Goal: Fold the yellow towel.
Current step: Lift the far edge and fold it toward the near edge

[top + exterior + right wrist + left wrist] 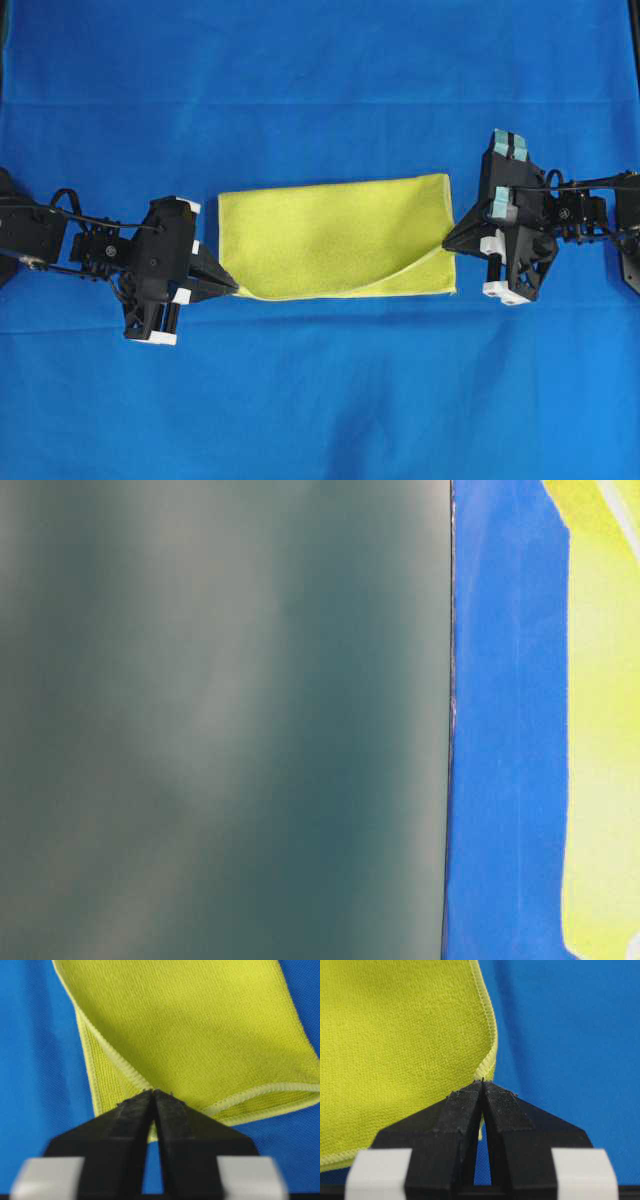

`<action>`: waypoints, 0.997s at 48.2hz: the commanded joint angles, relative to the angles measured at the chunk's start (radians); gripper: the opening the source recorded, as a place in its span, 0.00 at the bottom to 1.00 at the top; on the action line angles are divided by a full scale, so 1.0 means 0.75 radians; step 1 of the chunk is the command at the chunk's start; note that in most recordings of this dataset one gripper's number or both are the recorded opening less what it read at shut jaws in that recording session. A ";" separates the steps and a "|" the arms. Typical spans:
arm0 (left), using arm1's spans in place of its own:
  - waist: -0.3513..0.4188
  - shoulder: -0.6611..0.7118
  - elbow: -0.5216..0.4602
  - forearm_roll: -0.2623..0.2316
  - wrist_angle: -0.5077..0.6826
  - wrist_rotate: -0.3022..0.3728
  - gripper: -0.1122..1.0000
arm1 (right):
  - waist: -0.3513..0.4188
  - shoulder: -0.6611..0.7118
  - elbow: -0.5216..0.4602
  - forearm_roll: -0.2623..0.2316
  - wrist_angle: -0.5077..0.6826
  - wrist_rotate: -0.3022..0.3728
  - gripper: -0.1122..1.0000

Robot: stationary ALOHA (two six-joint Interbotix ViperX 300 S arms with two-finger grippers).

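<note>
Yellow towel corners sit pinched between both grippers' meeting tips: left gripper, right gripper. Beyond them it lies folded in half on the blue cloth. Letting go unevenly could drag the loose top layer askew.

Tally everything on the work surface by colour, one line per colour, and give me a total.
Yellow: 1, the yellow towel, folded over.
Blue: 1, the large blue cloth underneath it.
Black: 2, the left gripper and the right gripper, one at each end of the towel.
Total: 4
</note>
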 commanded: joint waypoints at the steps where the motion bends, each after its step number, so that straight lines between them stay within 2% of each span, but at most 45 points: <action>1: 0.004 -0.008 -0.033 0.000 -0.004 -0.004 0.17 | 0.004 -0.006 -0.029 0.004 -0.008 0.002 0.28; 6: 0.010 -0.018 -0.039 0.000 0.002 -0.033 0.43 | 0.004 -0.006 -0.031 0.004 -0.004 0.002 0.58; 9: 0.016 -0.029 -0.035 0.000 0.012 -0.041 0.61 | 0.004 -0.008 -0.041 0.000 -0.002 0.000 0.69; 11: 0.029 -0.039 -0.029 -0.002 0.025 -0.043 0.71 | 0.004 -0.016 -0.045 -0.002 0.000 -0.002 0.71; 13: 0.043 -0.049 -0.027 0.000 0.041 -0.043 0.81 | 0.004 -0.022 -0.051 -0.006 0.002 -0.002 0.70; 15: 0.057 -0.057 -0.027 0.000 0.061 -0.045 0.86 | 0.002 -0.035 -0.057 -0.016 0.002 -0.008 0.68; 22: 0.131 -0.088 -0.041 0.000 0.096 -0.035 0.84 | -0.025 -0.070 -0.076 -0.057 0.014 -0.010 0.69; 35: 0.340 -0.063 -0.078 0.000 0.096 -0.025 0.84 | -0.254 -0.035 -0.098 -0.117 0.070 -0.012 0.69; 48: 0.440 0.002 -0.072 0.000 0.090 -0.022 0.83 | -0.393 0.115 -0.115 -0.180 0.041 -0.012 0.69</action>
